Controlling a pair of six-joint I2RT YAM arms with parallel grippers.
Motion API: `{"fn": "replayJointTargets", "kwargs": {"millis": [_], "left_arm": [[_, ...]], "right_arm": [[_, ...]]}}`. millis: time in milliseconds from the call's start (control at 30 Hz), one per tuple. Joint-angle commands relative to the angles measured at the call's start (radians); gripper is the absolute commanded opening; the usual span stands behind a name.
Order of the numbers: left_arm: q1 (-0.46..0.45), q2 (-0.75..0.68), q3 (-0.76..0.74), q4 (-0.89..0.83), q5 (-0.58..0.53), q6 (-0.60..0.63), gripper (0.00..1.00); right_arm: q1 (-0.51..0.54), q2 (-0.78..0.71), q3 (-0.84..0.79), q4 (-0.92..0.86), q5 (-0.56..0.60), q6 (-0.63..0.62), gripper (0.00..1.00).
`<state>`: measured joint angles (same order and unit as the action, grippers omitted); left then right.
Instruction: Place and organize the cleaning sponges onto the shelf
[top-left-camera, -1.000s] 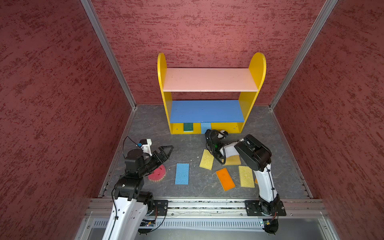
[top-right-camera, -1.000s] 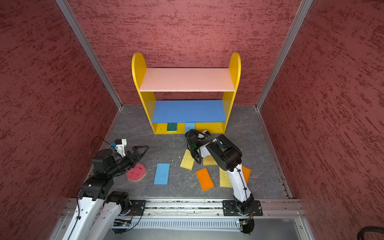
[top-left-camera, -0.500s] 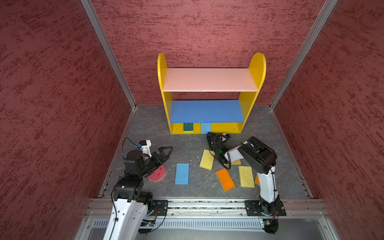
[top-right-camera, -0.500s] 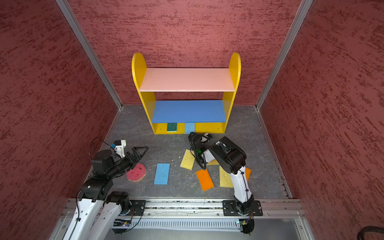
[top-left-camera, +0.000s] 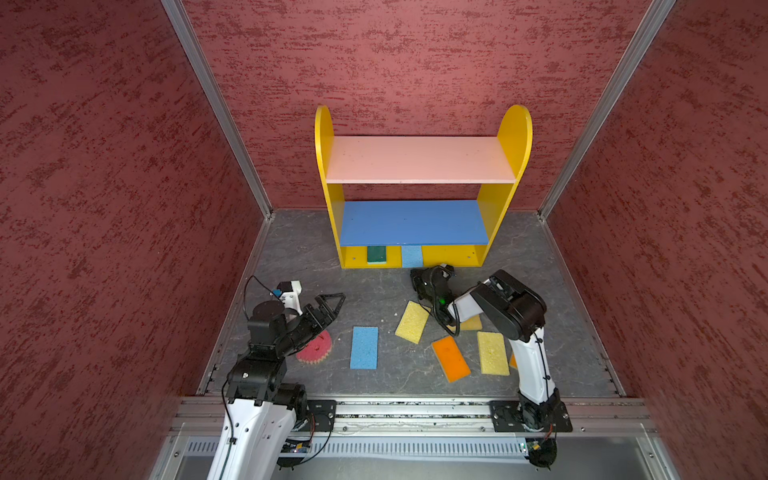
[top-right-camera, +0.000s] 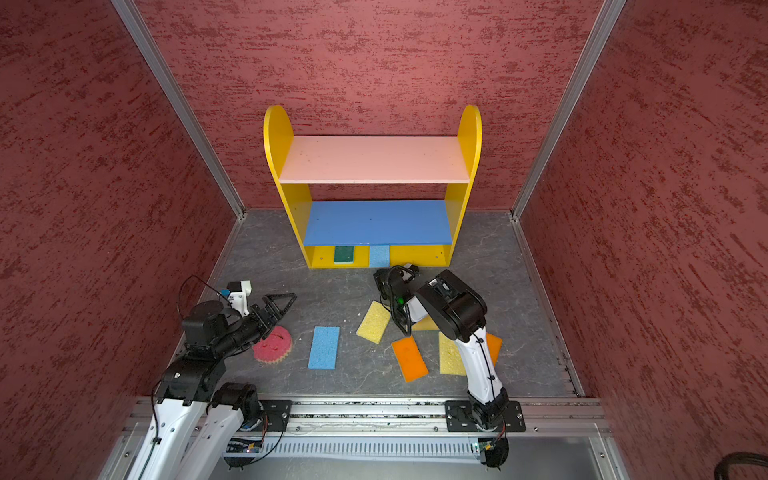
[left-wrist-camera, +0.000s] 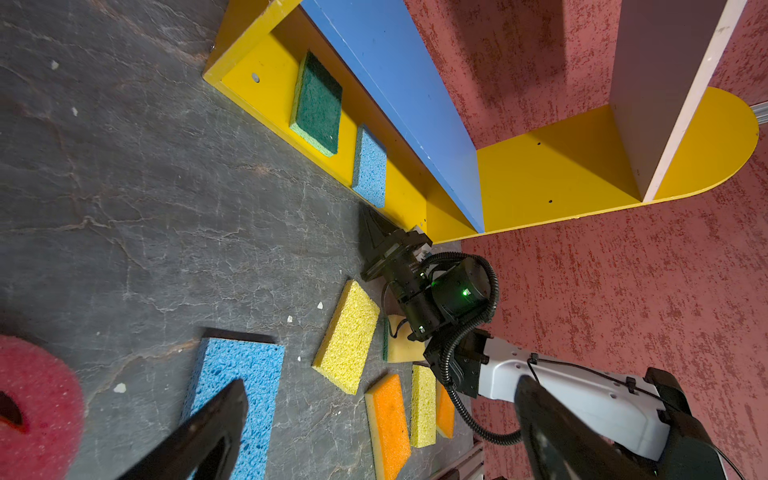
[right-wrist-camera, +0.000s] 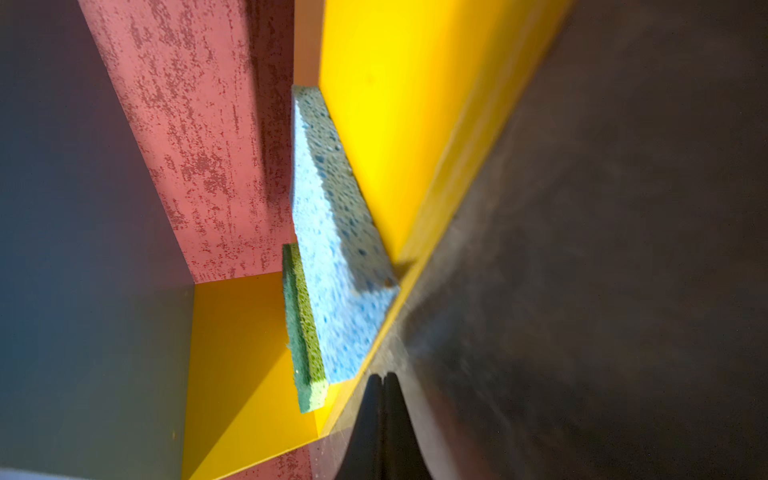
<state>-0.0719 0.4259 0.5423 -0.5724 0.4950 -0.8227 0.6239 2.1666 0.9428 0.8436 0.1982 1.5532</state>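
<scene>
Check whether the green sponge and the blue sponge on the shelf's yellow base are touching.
Apart. In both top views a strip of yellow base separates the green sponge from the blue sponge; the left wrist view shows the gap.

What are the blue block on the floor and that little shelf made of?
Blue block: looks like soft open-cell foam, matte and pitted with pores.
Shelf: probably painted wood or fibreboard, smooth with a slight sheen. A pale raw edge and small fastener holes show.
</scene>
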Motion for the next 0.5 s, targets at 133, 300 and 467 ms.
{"fn": "replayJointTargets", "kwargs": {"millis": [133,300,467], "left_arm": [[0.01,-0.021,-0.012,-0.004,-0.014,-0.014,1.0],[0.009,-0.021,-0.028,0.008,-0.009,-0.021,1.0],[0.01,-0.02,-0.027,0.008,-0.011,-0.021,1.0]], "right_arm": [[-0.022,0.074,0.073,-0.064,-0.044,0.04,0.0],[-0.023,0.1,0.103,-0.074,-0.034,0.05,0.0],[-0.024,0.082,0.083,-0.077,-0.016,0.05,0.0]]}}
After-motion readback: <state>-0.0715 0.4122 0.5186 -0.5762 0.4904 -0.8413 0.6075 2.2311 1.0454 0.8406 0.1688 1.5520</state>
